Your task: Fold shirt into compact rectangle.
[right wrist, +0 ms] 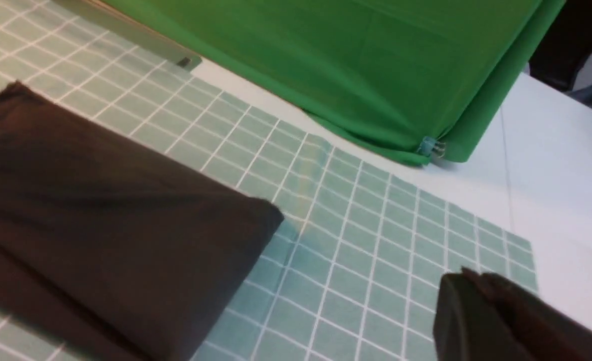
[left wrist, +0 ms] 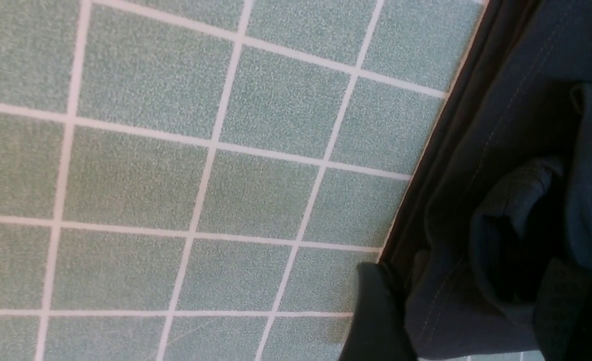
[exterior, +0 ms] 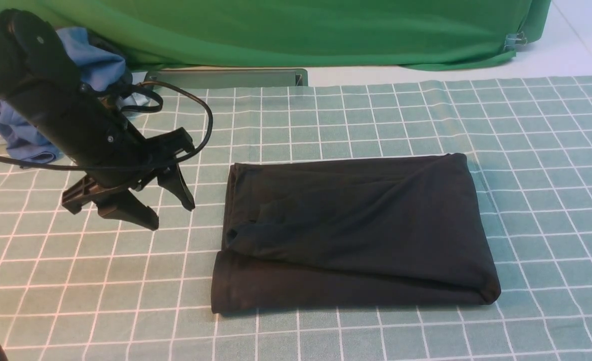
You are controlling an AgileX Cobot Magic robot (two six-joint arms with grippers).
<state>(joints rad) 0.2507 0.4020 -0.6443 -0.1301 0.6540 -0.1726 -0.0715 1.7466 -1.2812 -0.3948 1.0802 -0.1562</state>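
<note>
The black shirt [exterior: 356,225] lies folded into a rough rectangle in the middle of the checked cloth, with one fold layer overlapping the lower one; no print shows. My left gripper [exterior: 170,214] hovers just left of the shirt's left edge, open and holding nothing. In the left wrist view the shirt's [left wrist: 516,100] folded edge and stitched hem show beyond the spread fingers of that gripper [left wrist: 471,321]. My right gripper [right wrist: 463,283] is out of the front view; in its wrist view the fingers are pressed together and empty, off to the side of the shirt's [right wrist: 100,215] corner.
A green-and-white checked tablecloth [exterior: 376,115] covers the table. A pile of blue and white clothes [exterior: 95,65] sits at the back left behind my left arm. A big green cloth [exterior: 301,30] hangs along the back, fastened with a clip [right wrist: 430,146]. A metal bar [exterior: 225,77] lies below it.
</note>
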